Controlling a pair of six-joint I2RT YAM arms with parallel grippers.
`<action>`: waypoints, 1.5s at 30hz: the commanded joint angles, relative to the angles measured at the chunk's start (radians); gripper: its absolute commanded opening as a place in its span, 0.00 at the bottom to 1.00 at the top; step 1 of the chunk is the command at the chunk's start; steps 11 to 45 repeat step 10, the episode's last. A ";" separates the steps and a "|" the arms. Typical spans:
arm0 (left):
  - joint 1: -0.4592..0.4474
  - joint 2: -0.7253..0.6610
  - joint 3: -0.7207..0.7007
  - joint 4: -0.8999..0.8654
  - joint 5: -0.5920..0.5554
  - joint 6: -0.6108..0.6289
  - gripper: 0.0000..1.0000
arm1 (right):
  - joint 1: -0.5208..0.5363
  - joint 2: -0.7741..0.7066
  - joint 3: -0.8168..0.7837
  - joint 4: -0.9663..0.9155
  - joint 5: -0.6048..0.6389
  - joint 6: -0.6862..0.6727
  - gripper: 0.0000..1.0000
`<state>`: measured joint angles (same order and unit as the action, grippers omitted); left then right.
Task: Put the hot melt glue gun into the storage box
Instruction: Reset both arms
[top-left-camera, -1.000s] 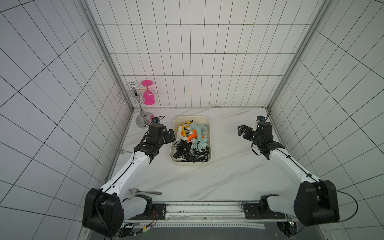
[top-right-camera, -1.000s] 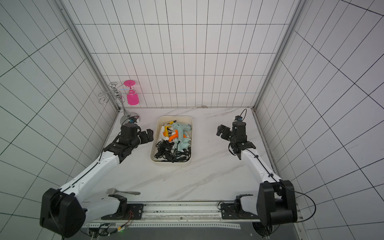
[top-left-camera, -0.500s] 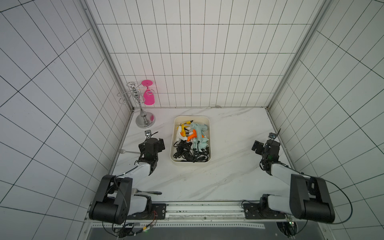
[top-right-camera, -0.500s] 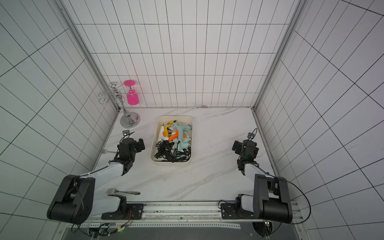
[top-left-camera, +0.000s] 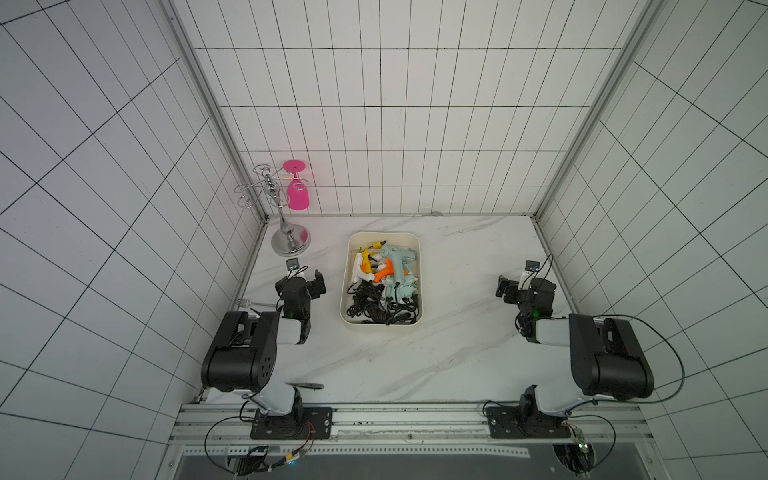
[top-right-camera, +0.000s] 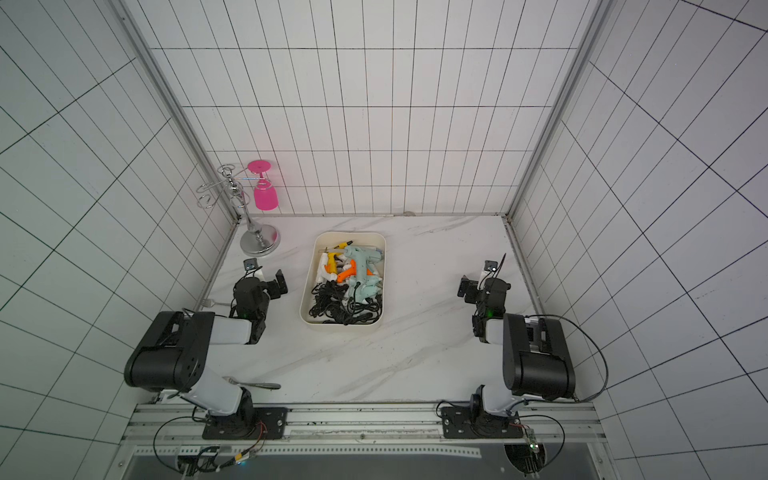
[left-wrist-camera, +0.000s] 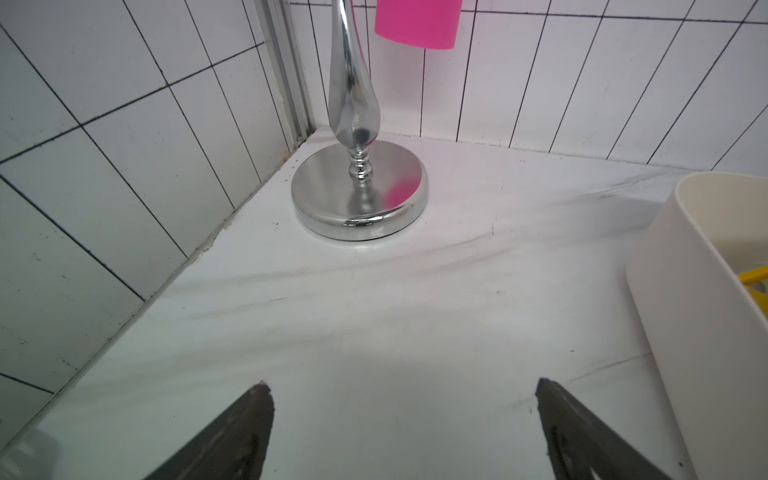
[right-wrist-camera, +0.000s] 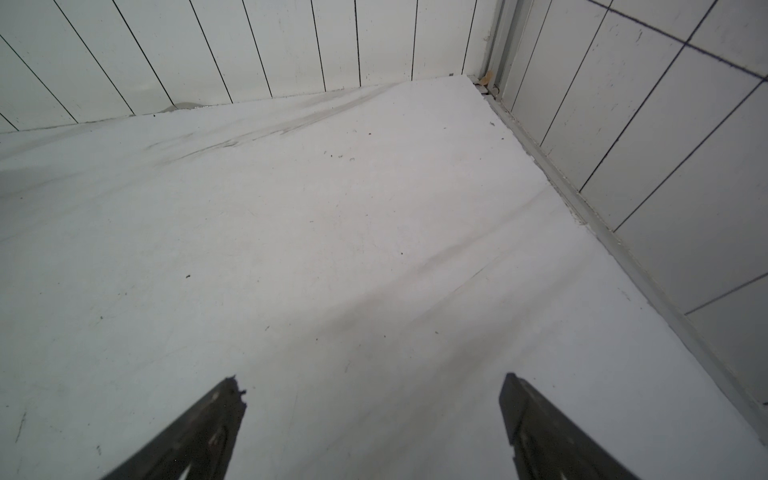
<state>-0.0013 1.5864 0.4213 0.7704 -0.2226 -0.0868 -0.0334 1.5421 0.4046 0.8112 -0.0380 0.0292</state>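
Flanking the storage box (top-left-camera: 384, 330): left gripper (left-wrist-camera: 401, 388), right gripper (right-wrist-camera: 372, 382), both spread wide, empty. Inside the box, glue guns (top-left-camera: 392, 266) piled, cords (top-left-camera: 374, 309) bunched at its near end. Risk: a careless left-arm swing nudges the box wall, or tips the glass stand (top-left-camera: 291, 243) beyond its far-left corner.

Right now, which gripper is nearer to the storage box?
Left. The left gripper sits close beside the storage box, not touching; the right gripper hangs farther off on its opposite side.
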 joint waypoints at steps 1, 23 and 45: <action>0.009 -0.015 0.033 -0.003 0.030 -0.022 0.99 | -0.007 -0.006 0.032 -0.013 -0.007 -0.011 0.99; -0.027 -0.025 0.012 0.030 -0.050 -0.007 0.99 | -0.005 0.002 0.040 -0.022 -0.006 -0.012 0.99; -0.027 -0.025 0.012 0.030 -0.050 -0.007 0.99 | -0.005 0.002 0.040 -0.022 -0.006 -0.012 0.99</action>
